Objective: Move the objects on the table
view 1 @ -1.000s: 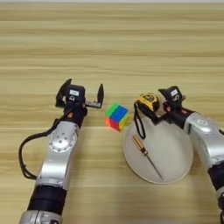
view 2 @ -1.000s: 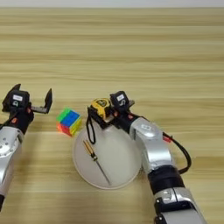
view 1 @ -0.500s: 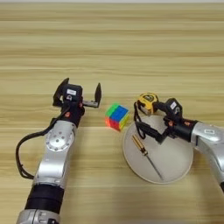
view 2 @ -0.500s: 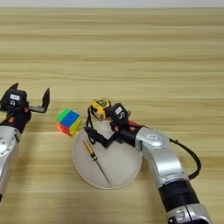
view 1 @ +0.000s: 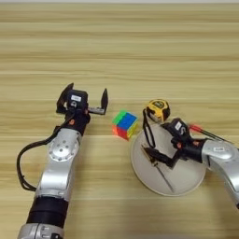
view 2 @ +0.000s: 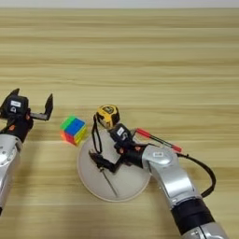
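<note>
Wide light-wood table [view 1: 121, 51], plank grain running 9 to 3 o'clock, top half bare. Round off-white plate [view 1: 186, 179] sits low and right of centre. Left gripper [view 1: 83, 100] hovers at about 9 o'clock from the puzzle cube, fingers spread wide, nothing between them; arm looks parked. Right gripper [view 2: 108, 162] reaches in from 4 o'clock over the plate, its fingers still above the handle end of the thin screwdriver [view 2: 107, 179], which lies on the plate with its shaft pointing toward 5 o'clock. Those fingers are spread open, not clenched on the handle. Tape measure [view 2: 107, 115], yellow and black, stands on the table just past the plate's 12 o'clock rim; its black strap [view 2: 94, 135] loops down across the rim, close to the gripper. Puzzle cube [view 1: 125, 124] rests on the table at 10 o'clock from the plate, near but apart. Red pen [view 2: 156, 140] lies at 2 o'clock of the plate, passing behind the right forearm. Risks, as judged: the thin handle could roll or pivot out of a shallow pinch; the strap could snag a finger and drag the tape measure; the forearm swinging out might sweep the pen.
</note>
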Robot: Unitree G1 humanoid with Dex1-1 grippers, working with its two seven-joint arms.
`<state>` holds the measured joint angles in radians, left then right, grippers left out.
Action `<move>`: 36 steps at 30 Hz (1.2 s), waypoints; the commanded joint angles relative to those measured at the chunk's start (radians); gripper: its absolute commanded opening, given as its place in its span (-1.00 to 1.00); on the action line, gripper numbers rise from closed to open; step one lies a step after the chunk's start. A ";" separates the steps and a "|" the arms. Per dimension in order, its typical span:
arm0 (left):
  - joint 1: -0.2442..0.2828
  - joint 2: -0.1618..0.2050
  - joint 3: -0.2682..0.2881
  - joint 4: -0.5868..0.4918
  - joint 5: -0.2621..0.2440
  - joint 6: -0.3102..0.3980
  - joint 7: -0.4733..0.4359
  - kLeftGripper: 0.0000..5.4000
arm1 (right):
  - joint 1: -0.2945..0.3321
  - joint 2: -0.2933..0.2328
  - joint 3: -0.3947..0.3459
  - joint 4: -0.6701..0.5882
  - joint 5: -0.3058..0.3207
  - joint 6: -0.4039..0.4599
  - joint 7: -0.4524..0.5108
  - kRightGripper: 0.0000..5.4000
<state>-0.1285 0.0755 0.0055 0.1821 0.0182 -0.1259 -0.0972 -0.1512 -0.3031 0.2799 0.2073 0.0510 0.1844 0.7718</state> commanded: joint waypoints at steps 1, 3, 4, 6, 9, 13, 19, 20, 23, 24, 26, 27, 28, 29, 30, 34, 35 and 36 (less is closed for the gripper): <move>0.001 0.005 0.001 -0.002 -0.003 -0.010 -0.002 1.00 | 0.024 -0.033 0.045 -0.012 -0.039 -0.015 0.024 0.99; 0.001 0.005 0.002 0.000 -0.003 -0.011 -0.002 1.00 | 0.026 -0.037 0.052 -0.009 -0.045 -0.018 0.027 0.99; 0.001 0.005 0.001 -0.001 -0.003 -0.010 -0.002 1.00 | 0.027 -0.039 0.053 -0.009 -0.046 -0.018 0.028 0.99; 0.001 0.004 0.000 -0.001 -0.003 -0.011 -0.003 1.00 | 0.028 -0.041 0.057 -0.008 -0.050 -0.020 0.029 0.99; 0.000 0.004 0.000 0.000 -0.003 -0.012 -0.003 1.00 | 0.031 -0.047 0.072 -0.004 -0.063 -0.028 0.031 0.99; 0.000 0.003 0.000 0.000 -0.003 -0.013 -0.002 1.00 | 0.031 -0.051 0.094 0.014 -0.095 -0.039 0.017 0.90; -0.001 0.003 0.000 0.001 -0.002 -0.014 -0.001 1.00 | 0.031 -0.049 0.116 0.033 -0.127 -0.053 0.005 0.61; -0.002 0.003 0.000 0.004 -0.002 -0.015 -0.001 1.00 | 0.029 -0.048 0.117 0.039 -0.131 -0.056 0.002 0.56; -0.004 0.002 0.000 0.008 -0.002 -0.017 -0.001 1.00 | 0.024 -0.048 0.122 0.055 -0.143 -0.065 -0.005 0.44; -0.004 0.002 0.000 0.008 -0.002 -0.017 -0.001 1.00 | 0.023 -0.048 0.124 0.060 -0.148 -0.070 -0.008 0.39; -0.004 0.002 0.000 0.008 -0.002 -0.018 -0.001 1.00 | 0.022 -0.048 0.126 0.066 -0.152 -0.076 -0.012 0.31; -0.005 0.003 0.001 0.011 -0.002 -0.019 -0.001 1.00 | 0.020 -0.046 0.126 0.071 -0.154 -0.078 -0.015 0.27; -0.006 0.003 0.002 0.013 -0.003 -0.020 -0.001 1.00 | 0.018 -0.045 0.126 0.076 -0.156 -0.081 -0.018 0.21; -0.007 0.003 0.002 0.014 -0.003 -0.021 -0.001 1.00 | 0.015 -0.044 0.127 0.080 -0.157 -0.083 -0.021 0.17; -0.008 0.004 0.003 0.016 -0.003 -0.021 -0.001 1.00 | 0.013 -0.042 0.127 0.085 -0.159 -0.085 -0.023 0.13; -0.009 0.005 0.003 0.019 -0.003 -0.024 -0.003 1.00 | 0.007 -0.039 0.129 0.097 -0.163 -0.093 -0.030 -0.04; -0.009 0.006 0.003 0.020 -0.003 -0.024 -0.003 1.00 | 0.006 -0.038 0.130 0.100 -0.164 -0.094 -0.032 -0.07; -0.009 0.006 0.003 0.020 -0.003 -0.024 -0.003 1.00 | 0.005 -0.037 0.130 0.102 -0.165 -0.095 -0.034 -0.12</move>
<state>-0.1294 0.0752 0.0073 0.1910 0.0173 -0.1405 -0.0981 -0.1425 -0.3346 0.4029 0.2837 -0.0864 0.0753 0.7511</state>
